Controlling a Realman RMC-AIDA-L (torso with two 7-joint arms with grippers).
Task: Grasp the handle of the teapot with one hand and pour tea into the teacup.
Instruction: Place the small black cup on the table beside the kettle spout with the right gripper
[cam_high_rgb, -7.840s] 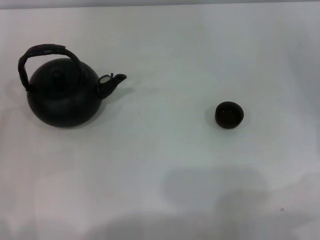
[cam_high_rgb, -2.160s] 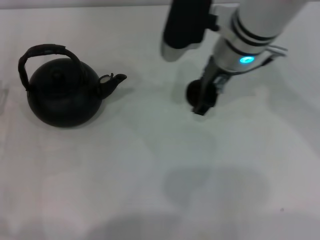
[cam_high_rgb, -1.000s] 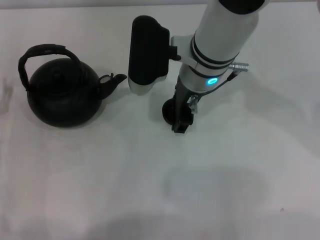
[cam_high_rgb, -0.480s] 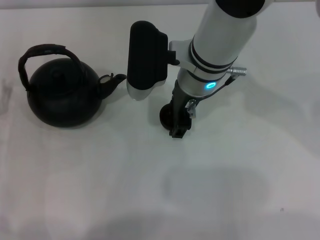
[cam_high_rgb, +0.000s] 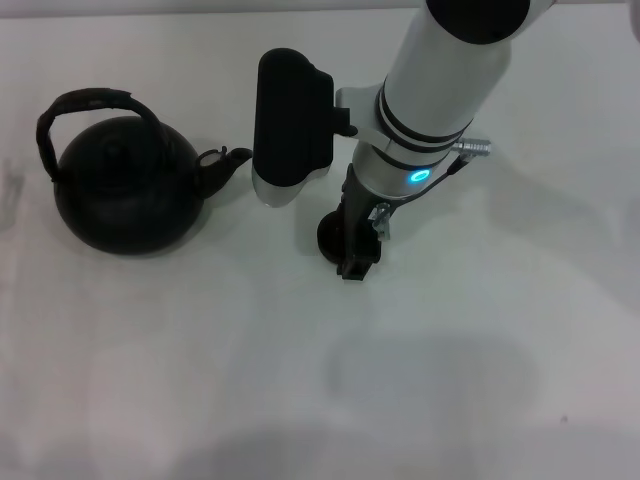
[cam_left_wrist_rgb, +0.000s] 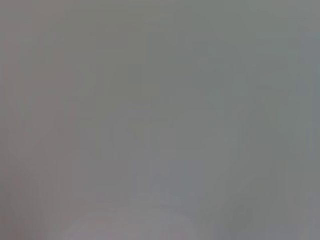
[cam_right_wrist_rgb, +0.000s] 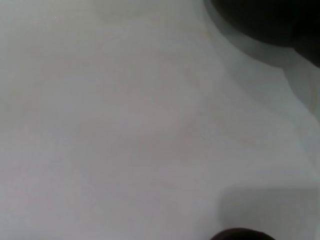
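Teapot (cam_high_rgb: 125, 190): upright on white table (cam_high_rgb: 200, 380), far left side of head view. Spout (cam_high_rgb: 228, 163) points toward R arm.
Handle (cam_high_rgb: 85, 105): arched over lid, free, nothing touching it.
Teacup (cam_high_rgb: 332, 236): mid-table, right of spout, well apart from pot. Mostly hidden behind fingers; only dark rim edge shows.
R gripper (cam_high_rgb: 352, 245): reaches down from top of head view, tips at table level. Fingers clamped on teacup, as far as head view shows.
R wrist view: mostly bare table; dark round mass at one corner, prob. teapot (cam_right_wrist_rgb: 265, 20); dark sliver at opposite edge, can't ID.
L gripper: not seen. L wrist view plain grey, no detail.
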